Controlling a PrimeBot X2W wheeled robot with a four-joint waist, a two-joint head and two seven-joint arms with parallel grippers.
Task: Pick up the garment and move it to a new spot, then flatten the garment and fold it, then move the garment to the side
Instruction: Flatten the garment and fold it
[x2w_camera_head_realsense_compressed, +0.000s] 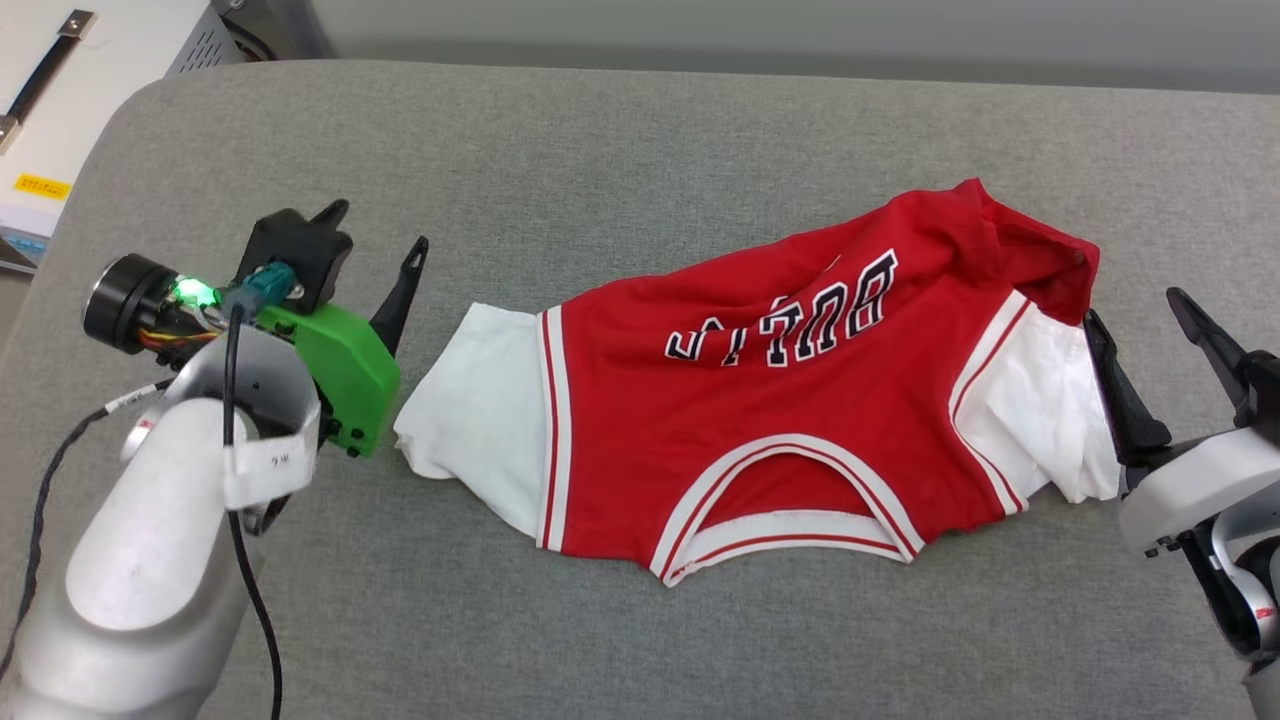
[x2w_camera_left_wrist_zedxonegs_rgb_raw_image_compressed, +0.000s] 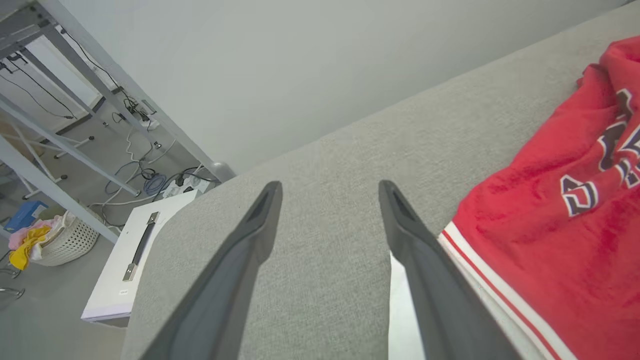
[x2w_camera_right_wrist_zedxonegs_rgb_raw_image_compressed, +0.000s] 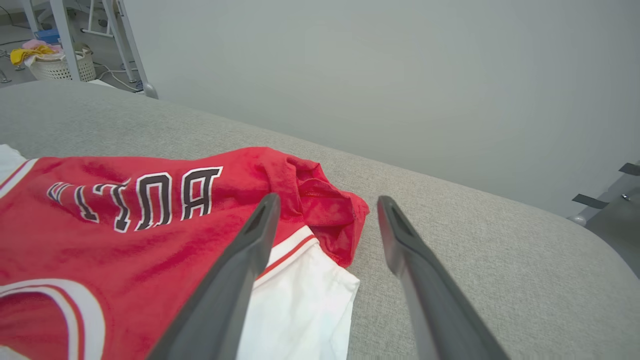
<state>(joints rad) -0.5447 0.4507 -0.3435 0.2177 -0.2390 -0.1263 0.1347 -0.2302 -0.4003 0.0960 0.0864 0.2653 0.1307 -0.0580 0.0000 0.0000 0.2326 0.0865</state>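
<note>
Grey padded surface (x2w_camera_head_realsense_compressed: 600, 150), garment (x2w_camera_head_realsense_compressed: 760, 420) between left tool (x2w_camera_head_realsense_compressed: 378, 227) and right tool (x2w_camera_head_realsense_compressed: 1132, 306), fingers forward, wide apart, empty.

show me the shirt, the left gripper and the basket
shirt (x2w_camera_head_realsense_compressed: 700, 420): head view, red chest between lettering and collar
left gripper (x2w_camera_left_wrist_zedxonegs_rgb_raw_image_compressed: 330, 187): left wrist view, midway between its fingertips
basket (x2w_camera_left_wrist_zedxonegs_rgb_raw_image_compressed: 70, 242): left wrist view, its white wall

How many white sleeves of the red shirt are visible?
2. One white sleeve lies at the garment's left end in the head view, the other sleeve at its right end.
</note>
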